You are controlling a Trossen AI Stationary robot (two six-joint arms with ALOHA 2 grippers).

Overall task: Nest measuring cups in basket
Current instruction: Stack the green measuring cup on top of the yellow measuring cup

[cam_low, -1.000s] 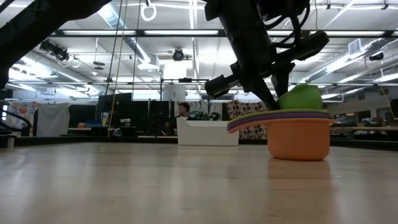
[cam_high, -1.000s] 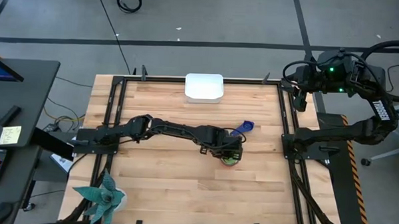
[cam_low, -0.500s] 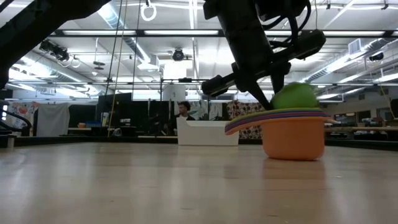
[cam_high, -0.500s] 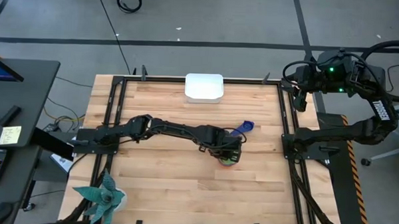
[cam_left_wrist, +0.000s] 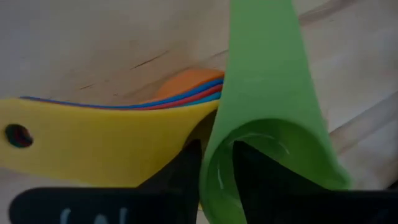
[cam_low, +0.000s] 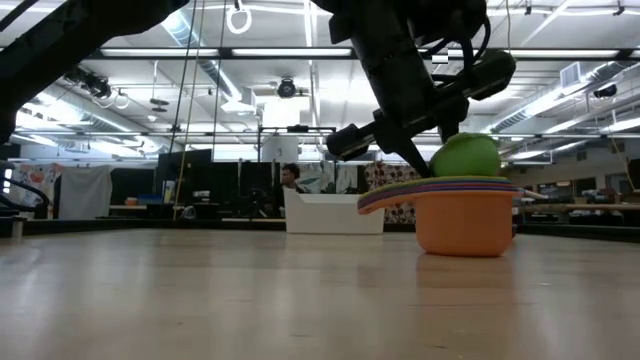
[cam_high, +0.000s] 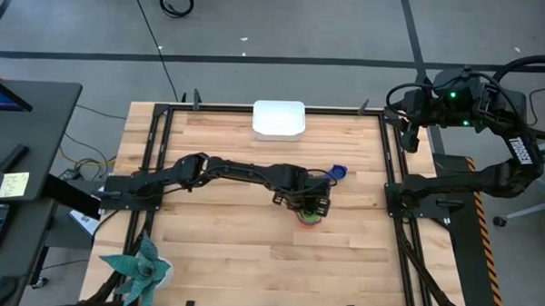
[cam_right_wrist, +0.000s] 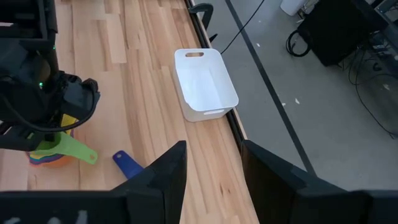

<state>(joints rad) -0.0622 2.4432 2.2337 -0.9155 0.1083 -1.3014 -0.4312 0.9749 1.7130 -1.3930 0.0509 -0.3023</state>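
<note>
We see a pale wooden table framed by dark rails. At its near-left corner sits a teal spiky plant. Left of the table stands a dark desk bearing a yellow sticky note. On the grey floor beyond the table's far edge lies a coiled black cable. In the low view, a person sits far behind the table.

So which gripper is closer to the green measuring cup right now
The left. The left gripper is right at the green measuring cup atop the stack, fingers around its wall. The right gripper waits over the table's far-right corner.
</note>
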